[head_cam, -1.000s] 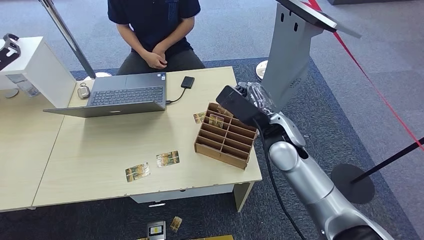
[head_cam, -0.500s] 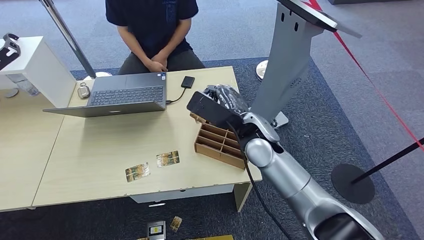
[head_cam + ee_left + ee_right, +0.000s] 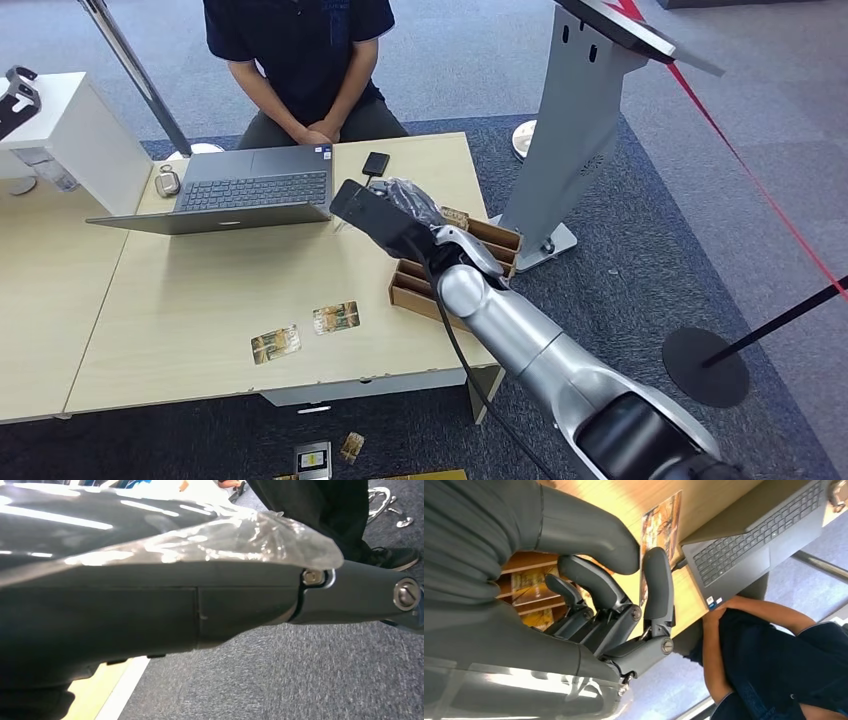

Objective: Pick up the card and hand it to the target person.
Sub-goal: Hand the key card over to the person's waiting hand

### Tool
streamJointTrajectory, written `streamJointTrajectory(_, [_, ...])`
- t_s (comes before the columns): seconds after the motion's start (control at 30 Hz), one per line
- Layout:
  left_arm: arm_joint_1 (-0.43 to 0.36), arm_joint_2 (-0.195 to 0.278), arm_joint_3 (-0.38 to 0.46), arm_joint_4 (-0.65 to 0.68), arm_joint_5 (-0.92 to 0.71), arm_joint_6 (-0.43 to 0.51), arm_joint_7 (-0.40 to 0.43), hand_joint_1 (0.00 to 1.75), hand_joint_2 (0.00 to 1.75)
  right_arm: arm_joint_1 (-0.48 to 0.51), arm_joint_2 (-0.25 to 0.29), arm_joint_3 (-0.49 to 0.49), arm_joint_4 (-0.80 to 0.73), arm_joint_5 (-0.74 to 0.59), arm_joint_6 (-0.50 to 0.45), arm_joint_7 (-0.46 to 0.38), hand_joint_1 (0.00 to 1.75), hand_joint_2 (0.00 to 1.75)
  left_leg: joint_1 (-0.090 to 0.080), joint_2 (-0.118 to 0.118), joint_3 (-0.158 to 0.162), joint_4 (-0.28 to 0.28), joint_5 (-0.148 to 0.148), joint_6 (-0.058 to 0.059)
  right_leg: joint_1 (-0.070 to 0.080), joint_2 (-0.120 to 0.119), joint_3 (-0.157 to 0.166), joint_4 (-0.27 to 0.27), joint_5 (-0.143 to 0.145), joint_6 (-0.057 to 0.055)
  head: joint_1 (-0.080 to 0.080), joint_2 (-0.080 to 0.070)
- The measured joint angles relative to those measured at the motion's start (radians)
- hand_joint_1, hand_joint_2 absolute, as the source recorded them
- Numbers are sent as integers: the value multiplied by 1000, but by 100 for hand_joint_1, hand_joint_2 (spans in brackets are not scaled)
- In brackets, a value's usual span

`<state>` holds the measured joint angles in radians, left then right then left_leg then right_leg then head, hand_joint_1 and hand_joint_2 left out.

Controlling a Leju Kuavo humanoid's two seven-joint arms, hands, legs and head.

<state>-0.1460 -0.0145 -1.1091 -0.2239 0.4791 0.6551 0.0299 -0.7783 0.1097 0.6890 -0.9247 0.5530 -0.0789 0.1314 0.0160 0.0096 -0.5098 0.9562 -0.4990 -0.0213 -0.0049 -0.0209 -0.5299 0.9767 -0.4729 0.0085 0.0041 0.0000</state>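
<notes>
The robot's right hand (image 3: 624, 595) pinches a printed card (image 3: 659, 535) between its thick grey thumb and a dark finger, holding it on edge above a wooden table (image 3: 624, 495). Behind the hand sits a wooden rack (image 3: 529, 587) with more cards in its slots. Beyond the card are an open laptop (image 3: 749, 540) and a seated person (image 3: 774, 650) in a dark blue shirt.
</notes>
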Motion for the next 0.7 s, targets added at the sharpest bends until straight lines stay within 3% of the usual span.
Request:
streamJointTrajectory(0.1, [-2,0,-2,0,-5,-1,2,0,0,-9,16,-1,59,-43,-25,-31,19,175,0,0,0,0,0,0,0,0,0,0,0,0,0,0])
streamJointTrajectory(0.13, [-3,0,-3,0,-6,-1,2,0,0,-11,21,-2,77,-54,-32,-39,9,175,0,0,0,0,0,0,0,0,0,0,0,0,0,0])
streamJointTrajectory(0.2, [-5,0,-5,0,-6,-1,4,0,0,-15,31,-2,112,-68,-47,-50,0,175,0,0,0,0,0,0,0,0,0,0,0,0,0,0])
streamJointTrajectory(0.7, [-6,0,-17,0,1,1,5,0,0,-19,83,-3,285,-99,-115,-96,0,175,0,0,-1,0,0,0,0,0,-2,0,0,0,0,0])
